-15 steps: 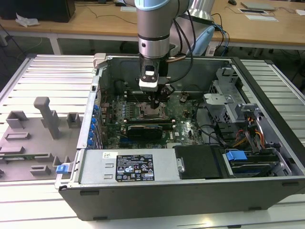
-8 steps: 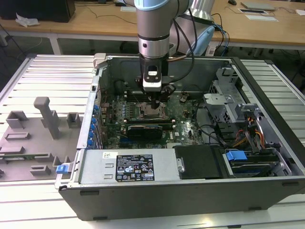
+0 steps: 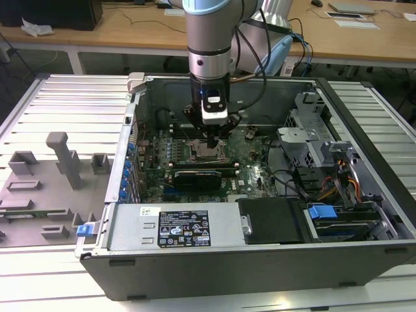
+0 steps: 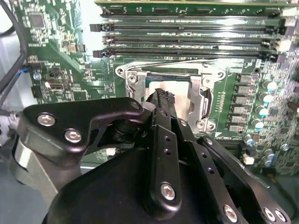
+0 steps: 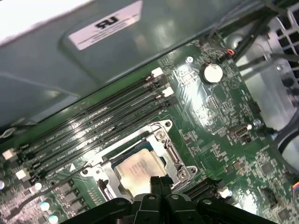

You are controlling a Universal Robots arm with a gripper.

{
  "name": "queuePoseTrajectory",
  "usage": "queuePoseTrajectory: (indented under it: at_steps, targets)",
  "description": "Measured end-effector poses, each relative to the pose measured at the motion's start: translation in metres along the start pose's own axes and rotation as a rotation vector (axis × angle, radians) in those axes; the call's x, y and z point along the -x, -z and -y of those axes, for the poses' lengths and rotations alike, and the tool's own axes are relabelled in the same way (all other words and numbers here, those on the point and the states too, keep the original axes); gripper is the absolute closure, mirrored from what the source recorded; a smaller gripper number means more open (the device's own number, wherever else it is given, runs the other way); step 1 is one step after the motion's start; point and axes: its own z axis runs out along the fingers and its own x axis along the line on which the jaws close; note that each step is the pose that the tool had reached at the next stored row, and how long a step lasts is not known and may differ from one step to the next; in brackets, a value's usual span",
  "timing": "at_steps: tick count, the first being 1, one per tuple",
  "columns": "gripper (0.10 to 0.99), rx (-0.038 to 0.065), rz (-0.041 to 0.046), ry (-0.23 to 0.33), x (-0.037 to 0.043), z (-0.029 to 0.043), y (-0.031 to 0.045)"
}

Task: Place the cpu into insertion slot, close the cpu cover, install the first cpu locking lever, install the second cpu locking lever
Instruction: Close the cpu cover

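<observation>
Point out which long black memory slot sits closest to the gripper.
The memory slot running right alongside the insertion slot; the others lie beyond it, farther from the gripper.

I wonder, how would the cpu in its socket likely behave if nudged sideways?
The cpu looks flat and rigid, so it probably won't flex or roll. Its smooth metal top seems slippery. Hemmed by the cpu cover, it should hardly slide.
</observation>
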Motion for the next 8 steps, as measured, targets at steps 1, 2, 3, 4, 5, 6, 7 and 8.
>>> queuePoseTrajectory:
  at_steps: [1,2,3,4,5,6,7,8]
  targets:
    - [0.98,0.001,0.0005,0.014,0.0,-0.0001,0.0]
    - [0.98,0.003,0.0011,0.03,-0.0001,-0.0001,-0.0001]
    - [0.98,0.004,0.0016,0.046,-0.0001,-0.0001,0.0]
    - [0.98,0.006,0.0024,0.073,-0.0001,-0.0002,0.0]
    - [0.98,0.008,0.0031,0.095,-0.0001,-0.0003,0.0]
    - [0.98,0.01,0.0042,0.124,-0.0002,-0.0003,0.0]
    - [0.98,0.012,0.0053,0.15,-0.0002,-0.0004,0.0]
    - [0.98,0.013,0.0063,0.173,-0.0002,-0.0004,0.0]
